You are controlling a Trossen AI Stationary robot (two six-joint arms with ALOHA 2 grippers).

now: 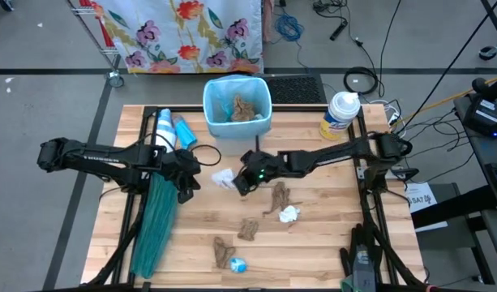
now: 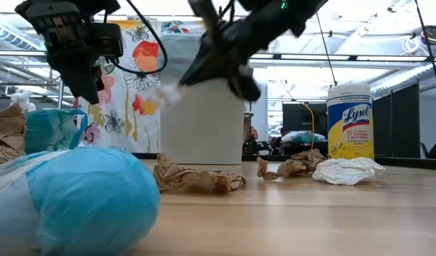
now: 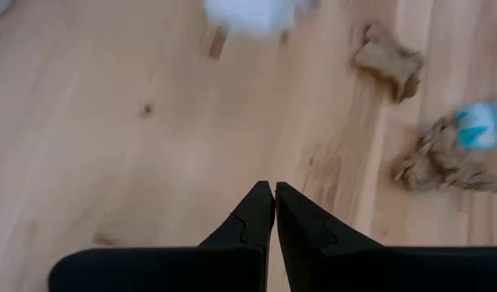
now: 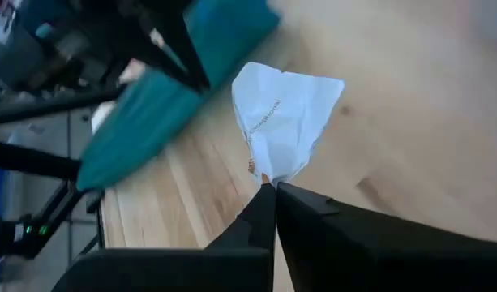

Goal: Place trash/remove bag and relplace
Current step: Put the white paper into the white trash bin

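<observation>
The right tool (image 4: 268,188) is pinching a white paper wad (image 4: 284,122) well above the surface (image 1: 329,243) near the lined bin (image 1: 237,105), seemingly mid trash-collection, needing a carry over the rim, while the left tool (image 3: 274,195) is hovering closed and empty.

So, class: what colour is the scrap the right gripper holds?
White; the scrap pinched by the right gripper shows best in the right wrist view.

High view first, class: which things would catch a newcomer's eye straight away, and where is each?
The pale-blue lined bin at the table's far edge, scraps already inside. Just before it, the right gripper pinches a white paper wad above the wood. A long teal-green bag lies along the table's left side.
</observation>
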